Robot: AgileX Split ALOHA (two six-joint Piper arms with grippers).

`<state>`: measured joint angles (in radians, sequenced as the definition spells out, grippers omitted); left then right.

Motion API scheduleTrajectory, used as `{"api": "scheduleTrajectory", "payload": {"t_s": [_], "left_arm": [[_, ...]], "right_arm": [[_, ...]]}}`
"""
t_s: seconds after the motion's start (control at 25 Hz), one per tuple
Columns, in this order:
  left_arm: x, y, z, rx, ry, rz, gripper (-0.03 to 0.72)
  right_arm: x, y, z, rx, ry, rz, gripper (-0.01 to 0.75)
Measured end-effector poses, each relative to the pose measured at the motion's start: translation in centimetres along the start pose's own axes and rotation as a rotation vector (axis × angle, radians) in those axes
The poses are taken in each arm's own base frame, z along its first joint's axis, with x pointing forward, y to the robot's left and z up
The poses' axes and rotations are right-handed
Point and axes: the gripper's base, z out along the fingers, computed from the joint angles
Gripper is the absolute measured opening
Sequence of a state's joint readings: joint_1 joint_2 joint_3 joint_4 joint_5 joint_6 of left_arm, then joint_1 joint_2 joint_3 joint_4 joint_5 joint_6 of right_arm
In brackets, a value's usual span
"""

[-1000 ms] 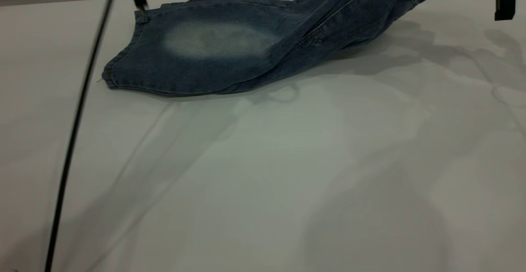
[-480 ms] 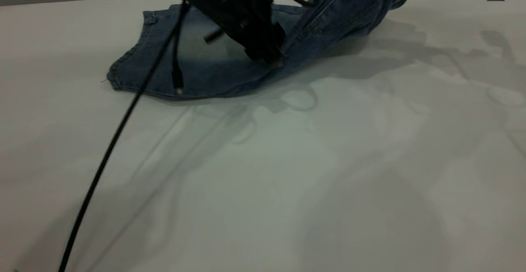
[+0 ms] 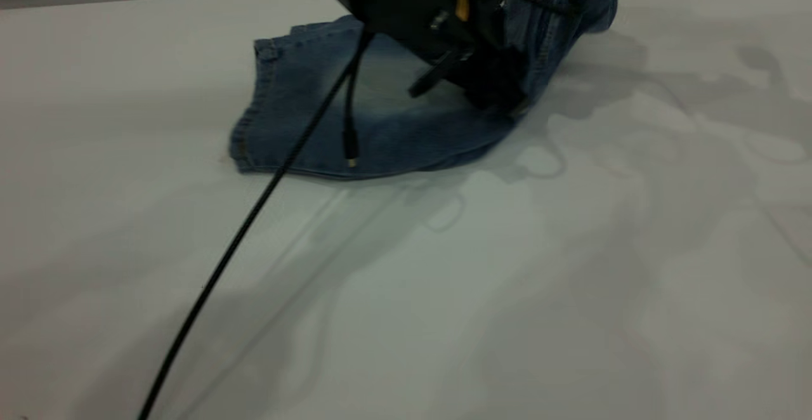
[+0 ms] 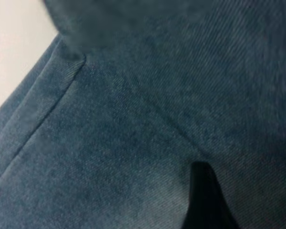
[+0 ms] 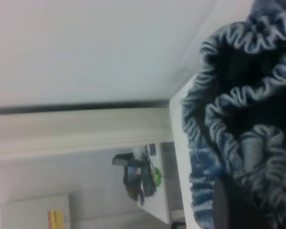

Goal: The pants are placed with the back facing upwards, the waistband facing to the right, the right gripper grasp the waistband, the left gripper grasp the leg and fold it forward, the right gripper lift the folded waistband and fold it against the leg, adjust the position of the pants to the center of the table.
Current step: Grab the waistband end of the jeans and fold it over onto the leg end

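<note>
I saw the pants (image 3: 380, 122) lying toward the far side of the white surface (image 3: 444, 293), with the hem end flat and a pale faded patch facing up. The waistband end rose off the surface at the far right and ran out of the exterior view.

The left gripper (image 3: 501, 93) was low over the middle of the pants, its black body covering much of the denim there. A black cable (image 3: 254, 217) ran from it diagonally across the near surface, and a short cable end (image 3: 349, 134) hung over the leg, so both blocked parts of the cloth. In the left wrist view denim (image 4: 133, 143) filled nearly everything, with one dark finger (image 4: 205, 200) against the fabric. I could not tell whether the left jaws were clenched or released.

The right gripper was outside the exterior view. Its wrist view showed the gathered elastic waistband (image 5: 238, 109) bunched right at the camera, with a dark finger (image 5: 233, 205) at the folds. The jaws appeared clenched on the waistband. Beyond the surface edge I noted a wall and distant equipment (image 5: 138, 176).
</note>
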<state>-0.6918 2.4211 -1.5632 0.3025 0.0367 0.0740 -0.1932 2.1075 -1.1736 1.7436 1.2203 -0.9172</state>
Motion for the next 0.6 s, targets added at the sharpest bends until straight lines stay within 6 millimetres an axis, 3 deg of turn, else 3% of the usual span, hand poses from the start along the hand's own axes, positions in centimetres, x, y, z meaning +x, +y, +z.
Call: {"api": "scheduleTrajectory", "payload": {"t_s": [0.36,0.6], "left_arm": [[-0.2,-0.3,0.1,0.003,-0.005,0.005,0.396],[-0.6,0.2,-0.8,-0.005,0.027,0.017,0.395]], "right_arm": [[1.9,3.6,1.9,-0.029,0.064,-0.031,0.108],[2.0,3.8,2.0,-0.041,0.068,-0.046,0.105]]}}
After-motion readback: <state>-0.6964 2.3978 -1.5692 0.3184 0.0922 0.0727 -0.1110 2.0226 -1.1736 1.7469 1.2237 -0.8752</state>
